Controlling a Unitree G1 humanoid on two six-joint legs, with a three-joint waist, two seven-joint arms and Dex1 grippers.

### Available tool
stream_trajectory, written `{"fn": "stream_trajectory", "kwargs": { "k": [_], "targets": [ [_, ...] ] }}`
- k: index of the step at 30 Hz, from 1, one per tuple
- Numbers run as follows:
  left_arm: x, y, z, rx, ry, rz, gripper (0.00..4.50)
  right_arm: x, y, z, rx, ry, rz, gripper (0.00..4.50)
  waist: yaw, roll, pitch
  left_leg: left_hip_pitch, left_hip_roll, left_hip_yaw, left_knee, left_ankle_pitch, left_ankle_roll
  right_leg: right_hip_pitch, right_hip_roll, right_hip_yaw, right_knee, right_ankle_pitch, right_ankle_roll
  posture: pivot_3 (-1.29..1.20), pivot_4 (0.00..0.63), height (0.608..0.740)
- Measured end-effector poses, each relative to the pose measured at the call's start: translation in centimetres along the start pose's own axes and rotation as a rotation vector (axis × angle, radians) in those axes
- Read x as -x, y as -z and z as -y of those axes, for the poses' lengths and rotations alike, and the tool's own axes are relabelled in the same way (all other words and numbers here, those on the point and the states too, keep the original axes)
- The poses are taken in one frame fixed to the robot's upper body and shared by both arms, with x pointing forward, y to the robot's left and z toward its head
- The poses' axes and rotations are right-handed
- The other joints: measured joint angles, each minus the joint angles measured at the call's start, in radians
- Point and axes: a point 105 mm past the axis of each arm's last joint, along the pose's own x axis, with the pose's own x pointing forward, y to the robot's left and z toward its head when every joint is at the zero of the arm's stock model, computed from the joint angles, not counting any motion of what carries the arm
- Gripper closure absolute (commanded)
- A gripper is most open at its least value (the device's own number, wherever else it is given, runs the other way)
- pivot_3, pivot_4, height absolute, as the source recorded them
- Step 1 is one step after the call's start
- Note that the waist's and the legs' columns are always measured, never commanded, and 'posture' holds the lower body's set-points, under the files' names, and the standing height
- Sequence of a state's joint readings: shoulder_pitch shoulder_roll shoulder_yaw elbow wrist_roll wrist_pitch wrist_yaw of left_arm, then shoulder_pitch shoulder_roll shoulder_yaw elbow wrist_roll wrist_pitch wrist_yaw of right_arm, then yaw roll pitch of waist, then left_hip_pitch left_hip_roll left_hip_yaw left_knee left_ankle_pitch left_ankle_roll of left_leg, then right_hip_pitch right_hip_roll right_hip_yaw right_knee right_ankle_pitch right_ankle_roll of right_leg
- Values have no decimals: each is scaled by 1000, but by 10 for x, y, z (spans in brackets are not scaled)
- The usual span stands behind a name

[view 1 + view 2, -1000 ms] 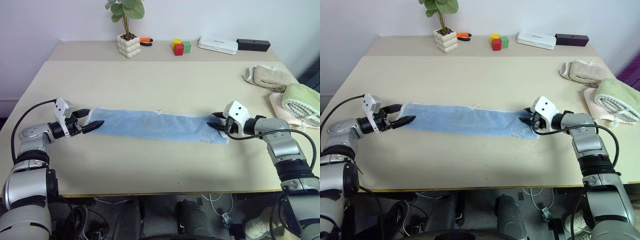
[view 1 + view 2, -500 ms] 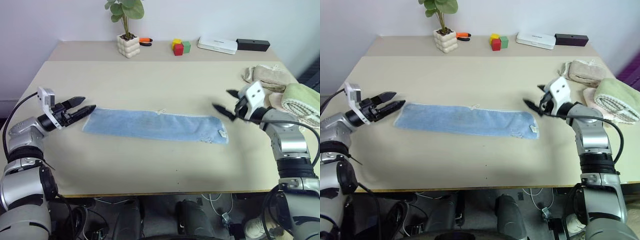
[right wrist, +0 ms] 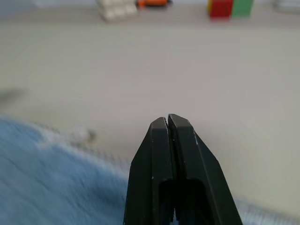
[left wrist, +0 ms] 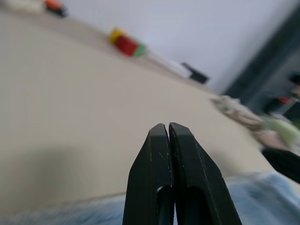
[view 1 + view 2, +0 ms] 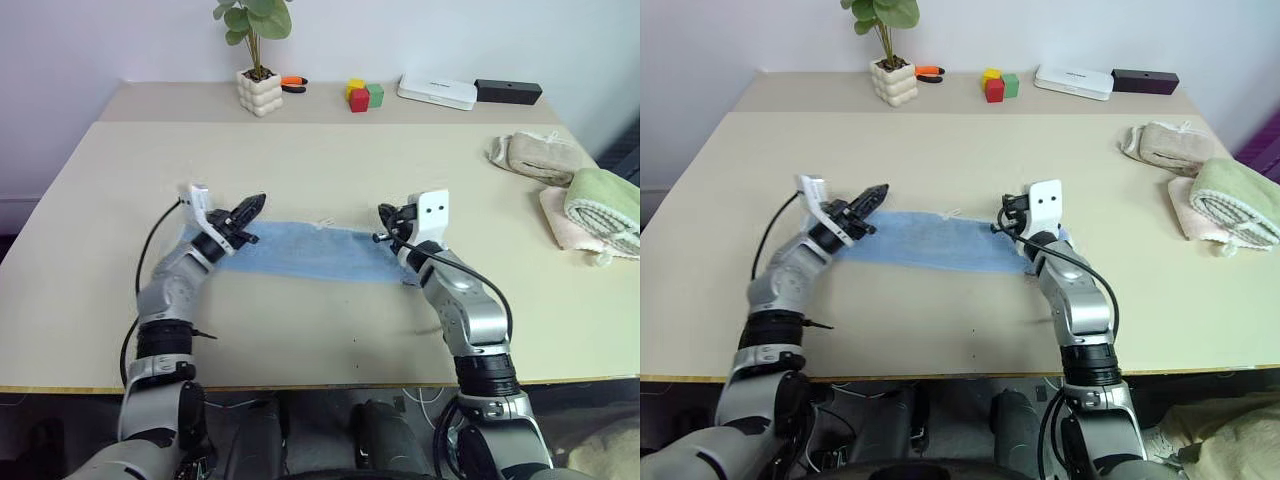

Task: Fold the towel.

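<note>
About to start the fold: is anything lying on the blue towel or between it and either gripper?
Nothing visible. The towel lies flat on the table, bare along its length. The left gripper and right gripper hover shut over its two ends, holding nothing.

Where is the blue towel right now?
In the left eye view, the blue towel lies flat mid-table, between the left hand and right hand.

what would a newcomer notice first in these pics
A long blue towel lies flat across the middle of the table. The left claw and right claw hover shut over it, empty, one near each end. At the table's right edge sit a beige towel and a green towel.
</note>
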State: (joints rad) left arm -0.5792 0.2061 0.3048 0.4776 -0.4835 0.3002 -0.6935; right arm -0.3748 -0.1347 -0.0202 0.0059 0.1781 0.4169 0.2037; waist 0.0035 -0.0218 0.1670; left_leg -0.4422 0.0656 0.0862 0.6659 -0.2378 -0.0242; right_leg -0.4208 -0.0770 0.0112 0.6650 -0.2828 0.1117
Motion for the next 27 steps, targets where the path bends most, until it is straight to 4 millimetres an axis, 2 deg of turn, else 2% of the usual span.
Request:
{"fn": "stream_trajectory", "kwargs": {
  "k": [4,9,15,16,18,20,23,25,26,27],
  "targets": [
    [8,6,-22,-67,-88,-44,4444,8,25,19,7,86,-62,4500,-6,0,0,0,0,0,-1,0,0,0,0,0,0,0,0,0,150,735],
    [26,-10,-50,-139,-157,-41,4444,18,26,51,106,168,-46,4500,-15,0,0,1,0,0,-1,0,0,1,0,0,-1,0,0,0,150,735],
    [37,-16,-61,-164,-175,-32,4444,24,25,70,134,201,-35,4500,-16,0,-1,2,0,0,-1,0,0,2,0,0,-1,0,0,0,150,735],
    [40,-19,-63,-147,-174,-20,4481,25,24,72,123,195,-32,4255,-16,0,-1,2,0,0,-1,0,0,2,0,0,-1,0,0,0,150,735],
    [46,-22,-64,-138,-158,-21,3930,27,22,74,86,182,-29,3663,-16,0,-1,2,0,0,-1,0,0,2,0,0,-1,0,0,0,150,735],
    [50,-22,-64,-168,-144,-40,3171,29,16,75,21,160,-19,2750,-15,0,-1,1,0,0,-1,0,0,2,0,0,-1,0,0,0,150,735],
    [50,-22,-53,-203,-70,-56,1574,36,-4,74,-62,113,18,1189,-11,0,-1,1,0,0,-1,0,0,2,0,-1,-1,0,0,0,150,735],
    [49,-28,-42,-249,19,-71,529,46,-19,81,-171,101,53,144,-11,0,-1,1,0,-1,-1,0,0,2,0,-1,-2,0,0,0,150,735],
    [49,-32,-37,-274,59,-75,30,55,-23,82,-206,66,56,0,-9,0,-1,1,0,-1,-2,0,0,2,0,-1,-2,0,0,0,150,735],
    [51,-36,-34,-302,90,-79,30,65,-26,80,-242,23,51,0,-10,0,-1,1,1,-1,-2,0,0,2,0,-1,-2,0,0,0,150,735]
  ]
}}
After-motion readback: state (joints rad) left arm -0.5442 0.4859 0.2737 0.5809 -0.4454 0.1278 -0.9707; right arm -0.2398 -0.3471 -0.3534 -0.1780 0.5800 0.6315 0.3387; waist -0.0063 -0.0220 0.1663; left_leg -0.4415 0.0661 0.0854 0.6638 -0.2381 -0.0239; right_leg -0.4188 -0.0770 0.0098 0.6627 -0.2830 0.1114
